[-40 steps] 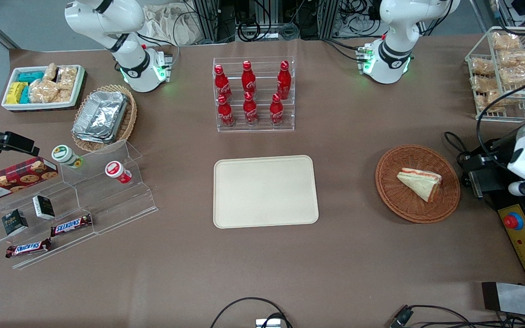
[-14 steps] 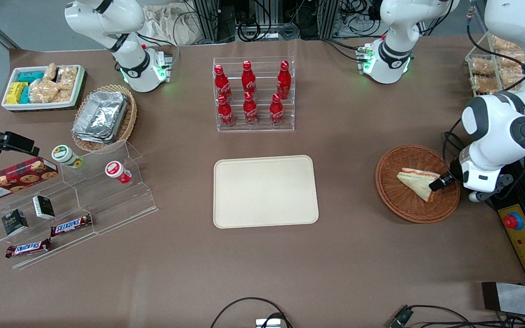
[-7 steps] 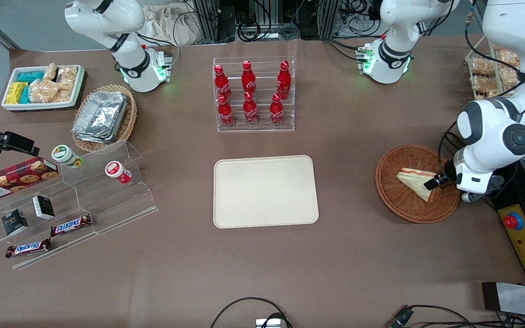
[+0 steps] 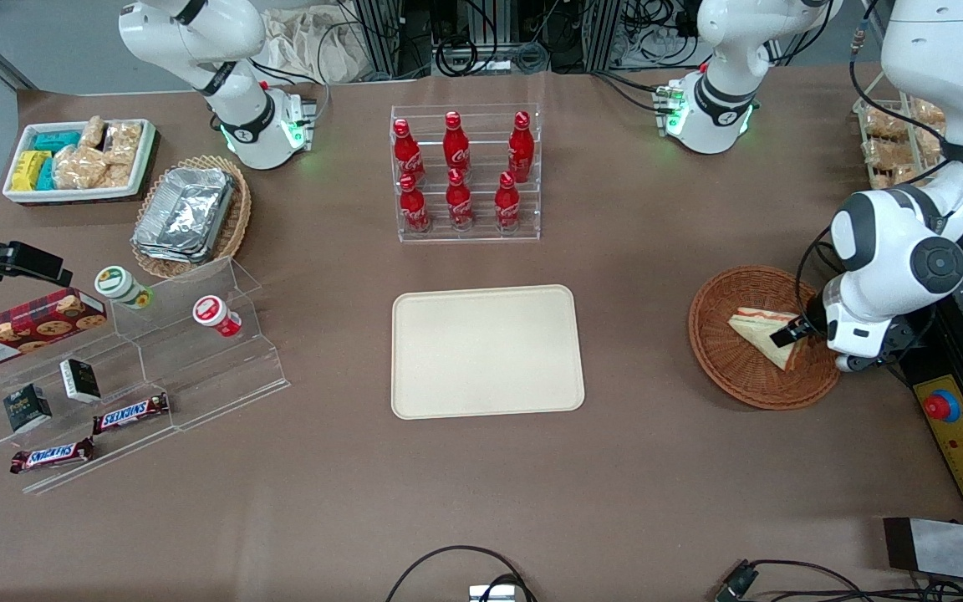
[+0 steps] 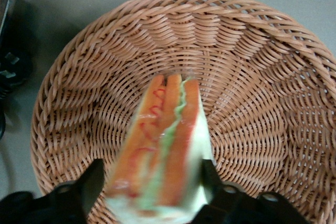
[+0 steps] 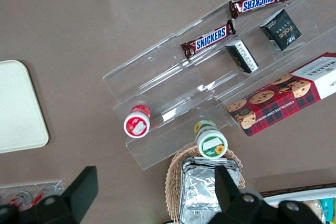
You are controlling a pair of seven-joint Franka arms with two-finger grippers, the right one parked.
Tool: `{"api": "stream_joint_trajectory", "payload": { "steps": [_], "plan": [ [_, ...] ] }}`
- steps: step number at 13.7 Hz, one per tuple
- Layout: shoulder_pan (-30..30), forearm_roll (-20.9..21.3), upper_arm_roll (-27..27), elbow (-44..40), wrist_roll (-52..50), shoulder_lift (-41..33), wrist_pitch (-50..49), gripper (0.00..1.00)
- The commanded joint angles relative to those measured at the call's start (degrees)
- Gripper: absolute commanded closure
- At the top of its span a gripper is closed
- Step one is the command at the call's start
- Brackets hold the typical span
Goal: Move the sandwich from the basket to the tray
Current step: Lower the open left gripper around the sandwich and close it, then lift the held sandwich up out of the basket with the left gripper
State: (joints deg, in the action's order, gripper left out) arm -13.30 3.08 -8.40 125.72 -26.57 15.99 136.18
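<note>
Gripper (image 5: 149, 182): fingers apart, straddling the sandwich's wide end
Sandwich (image 4: 761, 333): lying in the basket (image 4: 732, 368); tray (image 4: 486, 351) bare, well apart
Risk: you may crush soft bread, or its 2 slices may slide apart

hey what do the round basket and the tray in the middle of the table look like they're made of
The basket looks like woven wicker, reddish-brown with a slight sheen: its interlaced strands show plainly. The tray looks like matte cream plastic or moulded fibre, smooth and seamless; which one is unclear. The pincer sits in the basket, its fingers either side of the sandwich.
</note>
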Motion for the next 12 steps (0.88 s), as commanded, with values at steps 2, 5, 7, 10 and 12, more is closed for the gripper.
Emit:
{"api": "stream_joint_trajectory", "payload": {
  "steps": [2, 5, 7, 10, 12],
  "plan": [
    [-0.06, -0.53, -0.56, 0.40, -0.14, -0.87, -1.44, 0.92],
    [-0.06, -0.44, -0.65, -3.09, 0.03, -2.45, -6.16, 1.00],
    [0.38, -0.44, -0.91, -10.89, 0.03, -1.84, -17.64, 1.00],
    [1.43, -0.44, -3.80, -20.93, -0.06, -1.14, -29.01, 1.00],
    [2.04, -0.35, -6.26, -25.50, -0.05, -1.14, -32.10, 1.00]
  ]
}}
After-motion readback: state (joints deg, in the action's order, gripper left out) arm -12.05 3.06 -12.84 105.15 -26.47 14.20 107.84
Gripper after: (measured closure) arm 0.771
